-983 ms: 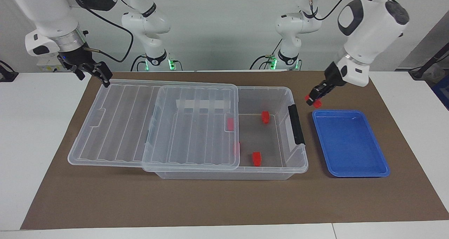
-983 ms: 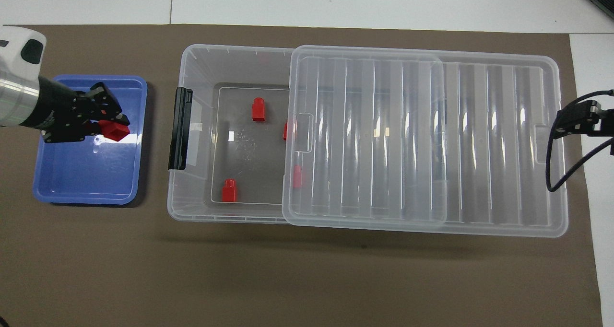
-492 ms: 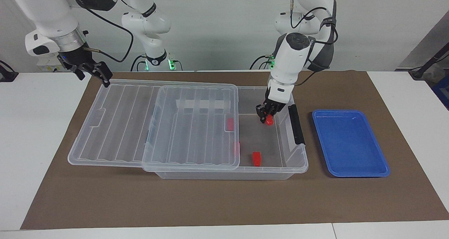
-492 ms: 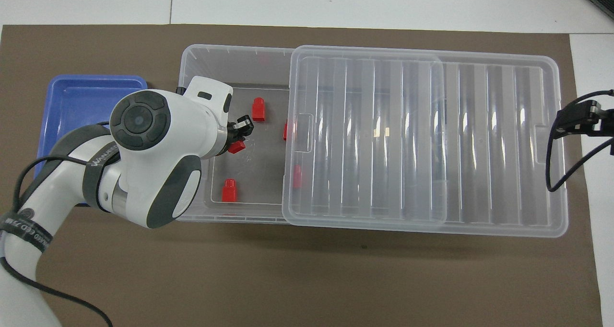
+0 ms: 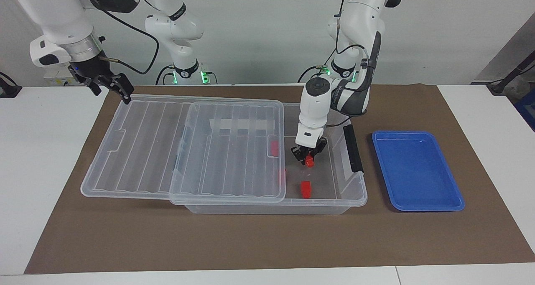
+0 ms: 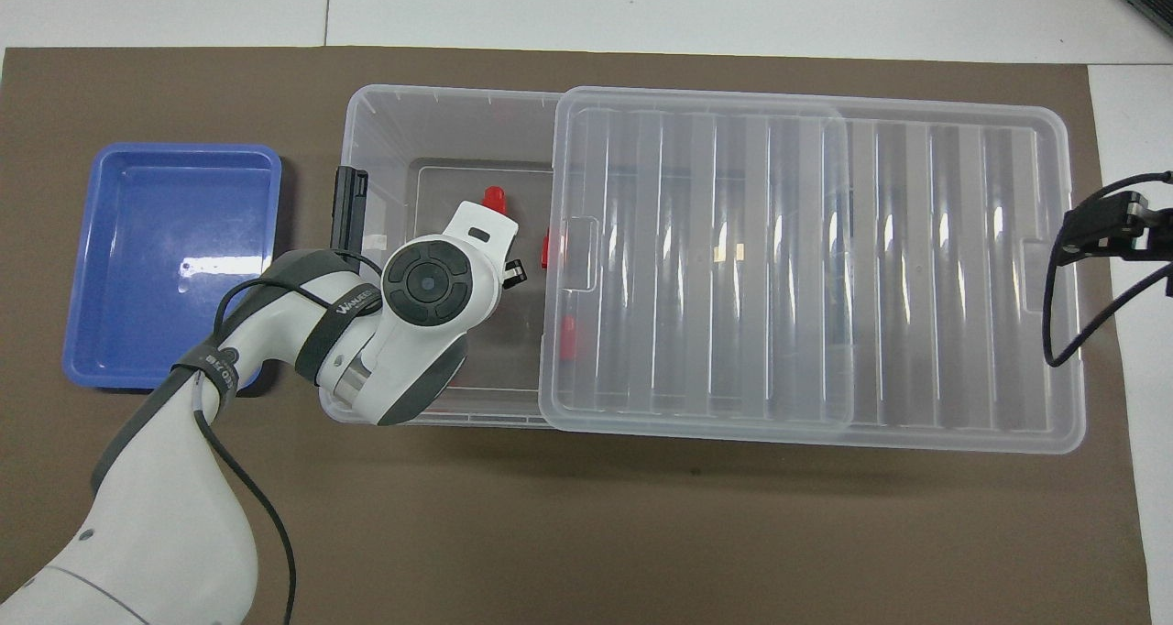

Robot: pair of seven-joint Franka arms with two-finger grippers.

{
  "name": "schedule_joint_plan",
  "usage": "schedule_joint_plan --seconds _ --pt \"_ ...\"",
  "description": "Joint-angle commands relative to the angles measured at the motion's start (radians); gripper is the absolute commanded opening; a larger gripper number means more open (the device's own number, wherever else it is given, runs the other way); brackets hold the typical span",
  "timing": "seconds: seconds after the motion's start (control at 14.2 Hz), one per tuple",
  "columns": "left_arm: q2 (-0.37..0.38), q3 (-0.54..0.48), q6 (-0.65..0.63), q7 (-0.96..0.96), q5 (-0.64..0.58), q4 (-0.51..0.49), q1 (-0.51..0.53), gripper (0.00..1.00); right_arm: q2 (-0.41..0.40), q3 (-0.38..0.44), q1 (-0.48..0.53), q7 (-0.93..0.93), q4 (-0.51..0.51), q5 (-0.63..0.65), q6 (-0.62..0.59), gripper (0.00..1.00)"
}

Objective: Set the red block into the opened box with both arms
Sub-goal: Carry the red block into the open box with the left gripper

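Left arm bent down into the uncovered end of the box [image 5: 355, 197], wrist vertical, left pincer [image 5: 308, 159] pointing straight down and pinching a red block [image 5: 309, 162] low over the box floor; in the overhead view, hidden under the arm's own wrist. Right arm held at its own end of the worktop [image 5: 46, 159], right pincer [image 5: 113, 84] spread wide, holding nothing, poised high above the lid's [image 5: 184, 151] outer end.

Box clear and shallow, black handle [image 5: 353, 148] on the end toward the left arm. Lid slid partway off toward the right arm's end, overhanging the box there and covering most of it. Inside the uncovered part: one block [image 5: 306, 189] lying on the floor, farther from the robots than the held one, near the far wall in the overhead view, partly hidden by the wrist. Two more blocks [image 5: 274, 148] seen blurred through the lid's edge.

Blue tray [image 5: 418, 172] beside the box's handle end, on the brown mat [image 5: 250, 243].
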State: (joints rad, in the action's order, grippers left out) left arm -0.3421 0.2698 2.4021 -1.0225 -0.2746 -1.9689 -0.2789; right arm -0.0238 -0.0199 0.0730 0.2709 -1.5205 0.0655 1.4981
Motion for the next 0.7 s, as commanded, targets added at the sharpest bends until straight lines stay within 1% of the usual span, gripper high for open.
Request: schedule_joint_plan --seconds 0.0,0.28,0.35,0.49,0.56,0.63 --pt "0.012 -0.015 0.014 -0.027 -0.035 -0.014 -0.011 0.0 0.004 -0.006 0.01 -0.018 -0.004 -0.004 -0.001 1.0" --pt "0.011 -0.014 0.02 -0.024 -0.037 -0.011 -0.01 0.01 0.004 -0.006 0.01 -0.018 -0.004 -0.004 0.001 1.0" --pt "0.009 -0.014 0.023 -0.024 -0.037 -0.011 -0.008 0.12 0.004 -0.006 0.01 -0.018 -0.004 -0.004 0.001 1.0" --pt "0.006 -0.014 0.025 -0.022 -0.037 -0.011 -0.005 0.24 0.004 -0.006 0.01 -0.018 -0.004 -0.004 0.001 1.0" --pt "0.006 -0.014 0.026 -0.021 -0.037 -0.008 -0.003 0.38 0.004 -0.006 0.01 -0.018 -0.004 -0.004 0.001 1.0" --pt "0.006 -0.014 0.025 -0.021 -0.037 -0.007 -0.003 0.42 0.004 -0.006 0.01 -0.018 -0.004 -0.004 0.001 1.0"
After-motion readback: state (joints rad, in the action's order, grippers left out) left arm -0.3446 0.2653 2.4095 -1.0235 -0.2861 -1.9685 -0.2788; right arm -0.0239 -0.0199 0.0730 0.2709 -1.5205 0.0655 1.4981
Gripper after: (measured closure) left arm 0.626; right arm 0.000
